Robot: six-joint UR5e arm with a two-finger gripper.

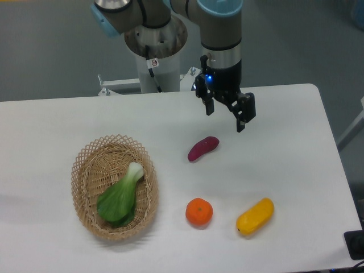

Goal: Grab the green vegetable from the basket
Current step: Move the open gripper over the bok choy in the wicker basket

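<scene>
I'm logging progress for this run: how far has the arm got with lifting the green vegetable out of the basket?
Nothing looks done yet. The green vegetable lies inside the basket, untouched. The pincer hangs open and empty above the table's far side, beyond the purple sweet potato, well away from the basket. All of it is left: move over the basket, come down on the vegetable, close and lift it out.
</scene>
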